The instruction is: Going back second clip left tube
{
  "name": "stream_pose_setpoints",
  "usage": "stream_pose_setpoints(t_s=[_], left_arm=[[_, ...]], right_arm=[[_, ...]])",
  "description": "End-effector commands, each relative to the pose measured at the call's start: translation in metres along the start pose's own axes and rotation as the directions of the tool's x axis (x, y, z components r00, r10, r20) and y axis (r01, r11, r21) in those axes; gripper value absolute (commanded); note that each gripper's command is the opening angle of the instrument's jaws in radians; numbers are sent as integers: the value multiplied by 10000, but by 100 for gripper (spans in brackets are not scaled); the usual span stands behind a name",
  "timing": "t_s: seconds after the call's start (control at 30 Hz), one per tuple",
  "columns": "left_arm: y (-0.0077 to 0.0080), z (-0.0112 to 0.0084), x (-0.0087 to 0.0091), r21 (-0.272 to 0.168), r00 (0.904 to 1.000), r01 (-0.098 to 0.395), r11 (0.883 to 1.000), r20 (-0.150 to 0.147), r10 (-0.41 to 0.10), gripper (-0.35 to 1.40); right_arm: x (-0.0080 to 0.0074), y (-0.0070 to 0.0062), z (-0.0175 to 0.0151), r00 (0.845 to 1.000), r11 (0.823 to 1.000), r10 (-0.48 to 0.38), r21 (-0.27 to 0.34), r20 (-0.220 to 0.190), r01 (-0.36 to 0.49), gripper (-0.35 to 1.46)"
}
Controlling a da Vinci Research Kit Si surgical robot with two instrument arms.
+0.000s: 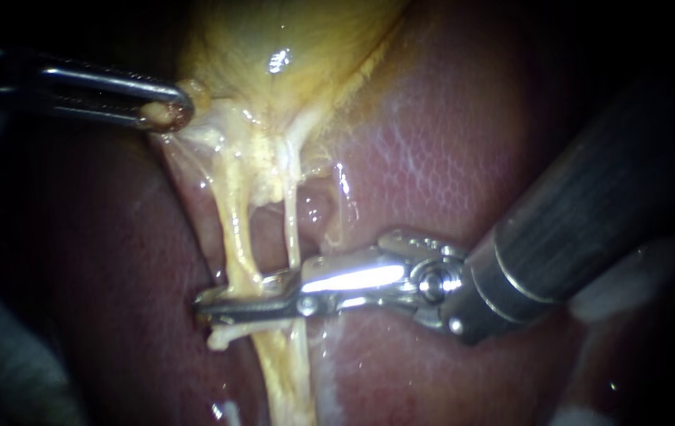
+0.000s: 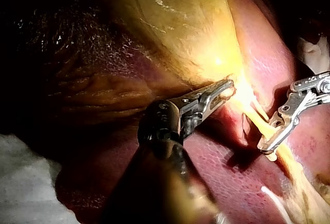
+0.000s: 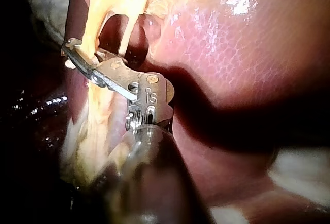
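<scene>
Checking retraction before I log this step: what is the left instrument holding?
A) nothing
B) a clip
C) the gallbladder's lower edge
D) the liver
C: the left instrument is closed on yellowish tissue at the lower edge of the gallbladder.

right tool | closed across pale tube | pink liver alongside, glistening

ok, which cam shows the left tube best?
Endoscope view: the left tube runs clear from the gallbladder to the right tool crossing it. Left wrist view catches only a short stretch beside that tool; right wrist view also shows it, running down into the jaws.
</scene>
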Motion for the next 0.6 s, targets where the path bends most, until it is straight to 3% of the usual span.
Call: stream_pose_setpoints(t_s=[0.03, 0.13, 0.23, 0.43, 0.6], left_arm=[[0, 0, 0, -1, 10000, 0, 10000, 0, 0, -35], [-1, 0, 0, -1, 10000, 0, 10000, 0, 0, -35], [-1, 0, 0, -2, 10000, 0, 10000, 1, 0, -35], [-1, 0, 0, -2, 10000, 0, 10000, 1, 0, -35], [-1, 0, -1, -5, 10000, -2, 10000, 3, 2, -35]], right_arm=[[-1, 0, 0, 10000, 10000, -4, 1, 2, 4, -23], [1, 2, 1, 9999, 9999, -122, 14, 17, 122, 16], [2, 5, 4, 9993, 9992, -361, -150, -4, 361, 37], [3, 11, 5, 9913, 9875, -1300, -875, 193, 1311, 48], [3, 14, -4, 9788, 9710, -1954, -1280, 619, 2019, 49]])
